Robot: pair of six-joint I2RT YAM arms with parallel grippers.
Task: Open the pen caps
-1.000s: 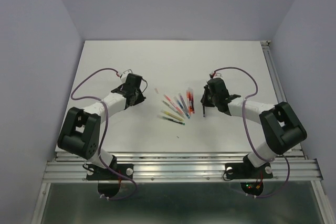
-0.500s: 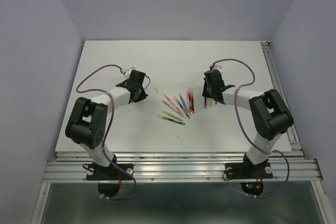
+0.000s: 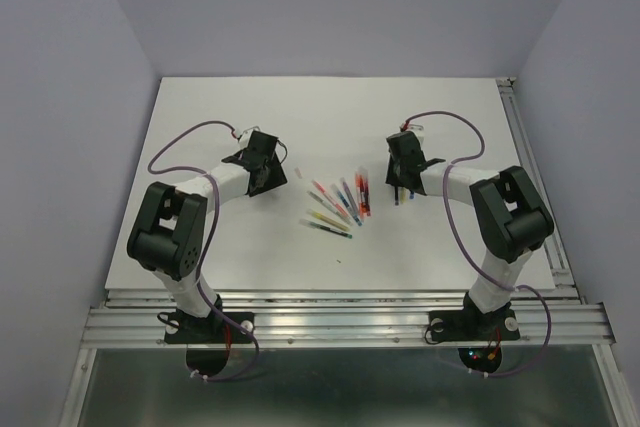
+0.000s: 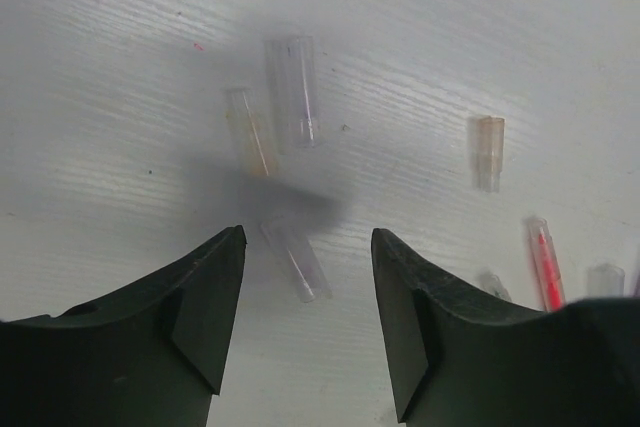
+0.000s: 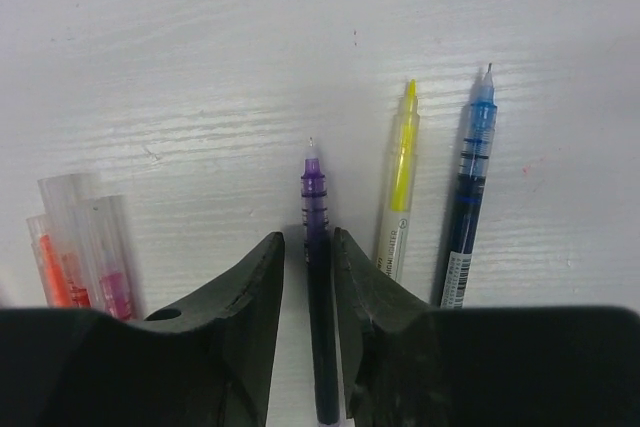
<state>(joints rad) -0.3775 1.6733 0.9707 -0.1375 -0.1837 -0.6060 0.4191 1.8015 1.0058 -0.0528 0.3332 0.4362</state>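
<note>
In the left wrist view several loose pen caps lie on the white table: a clear one [image 4: 292, 92], a yellowish one [image 4: 248, 132], a clear one [image 4: 295, 262] just ahead of the jaws, and an orange-tinted one [image 4: 489, 152]. My left gripper [image 4: 308, 247] [image 3: 268, 179] is open and empty above them. My right gripper [image 5: 309, 247] [image 3: 400, 185] stands low over an uncapped purple pen [image 5: 315, 197]. Its jaws are close on either side, with a thin gap on the left. An uncapped yellow highlighter [image 5: 400, 187] and blue pen [image 5: 470, 187] lie just to the right.
A fan of coloured pens [image 3: 340, 202] lies mid-table between the arms. Capped orange and pink pens [image 5: 85, 247] lie left of my right gripper. A capped pink pen [image 4: 545, 262] lies at the right of the left wrist view. An aluminium rail [image 3: 530, 177] edges the table's right side.
My right gripper carried the dark purple pen a little farther back and set it low beside the yellow and blue pens. My left gripper opened over the caps.
</note>
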